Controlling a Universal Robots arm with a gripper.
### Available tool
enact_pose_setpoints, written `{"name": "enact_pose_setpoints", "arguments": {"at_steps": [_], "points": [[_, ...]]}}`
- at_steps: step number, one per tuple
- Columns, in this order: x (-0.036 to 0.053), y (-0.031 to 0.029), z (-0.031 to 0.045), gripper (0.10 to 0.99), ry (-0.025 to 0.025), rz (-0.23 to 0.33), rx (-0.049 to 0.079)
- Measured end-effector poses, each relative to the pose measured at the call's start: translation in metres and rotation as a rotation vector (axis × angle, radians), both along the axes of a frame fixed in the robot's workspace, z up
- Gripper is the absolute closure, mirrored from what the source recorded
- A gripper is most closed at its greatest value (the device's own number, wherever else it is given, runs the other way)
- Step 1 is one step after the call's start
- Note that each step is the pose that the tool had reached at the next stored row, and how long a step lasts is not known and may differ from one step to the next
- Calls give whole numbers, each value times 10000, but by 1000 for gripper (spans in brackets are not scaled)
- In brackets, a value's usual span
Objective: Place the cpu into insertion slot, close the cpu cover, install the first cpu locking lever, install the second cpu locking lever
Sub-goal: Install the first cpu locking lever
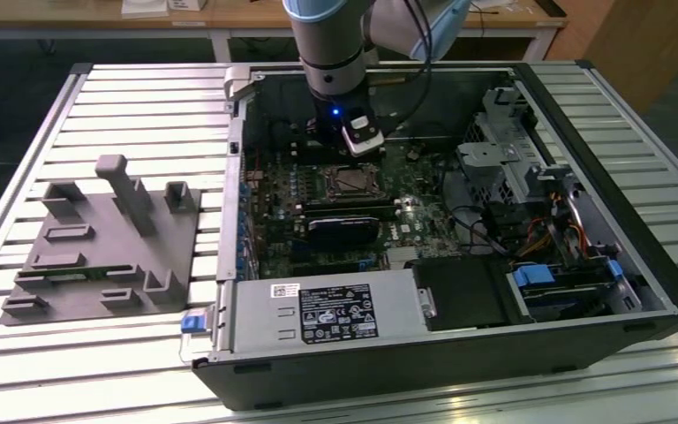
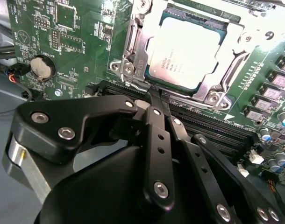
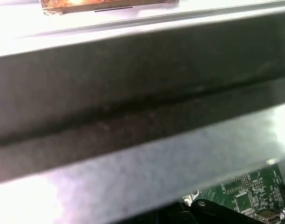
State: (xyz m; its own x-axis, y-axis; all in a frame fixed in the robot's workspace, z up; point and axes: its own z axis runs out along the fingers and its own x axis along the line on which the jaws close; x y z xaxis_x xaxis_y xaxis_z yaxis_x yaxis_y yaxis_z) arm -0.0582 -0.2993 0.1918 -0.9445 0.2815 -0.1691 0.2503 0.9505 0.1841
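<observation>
Your black jointed gripper hangs, jaws pressed together, at the corner of the silver-rimmed square insertion slot, where the dull silver-grey square cpu sits seated beneath the thin silver frame-shaped cpu cover, lowered flat, apparently to pin the chip.

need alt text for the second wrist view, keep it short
The black gripper, fingertips together, points at the edge of the silver cpu cover, which frames the cpu seated under it. The green circuit board surrounds them, with a round coin battery and long black memory slots running close by the gripper.
</observation>
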Motion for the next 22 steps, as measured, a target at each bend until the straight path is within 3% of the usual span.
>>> {"name": "enact_pose_setpoints", "arguments": {"at_steps": [5,16,22], "points": [[1,1,16,980,-4,1,7],[0,0,188,980,-1,1,3],[0,0,192,980,0,1,6]]}}
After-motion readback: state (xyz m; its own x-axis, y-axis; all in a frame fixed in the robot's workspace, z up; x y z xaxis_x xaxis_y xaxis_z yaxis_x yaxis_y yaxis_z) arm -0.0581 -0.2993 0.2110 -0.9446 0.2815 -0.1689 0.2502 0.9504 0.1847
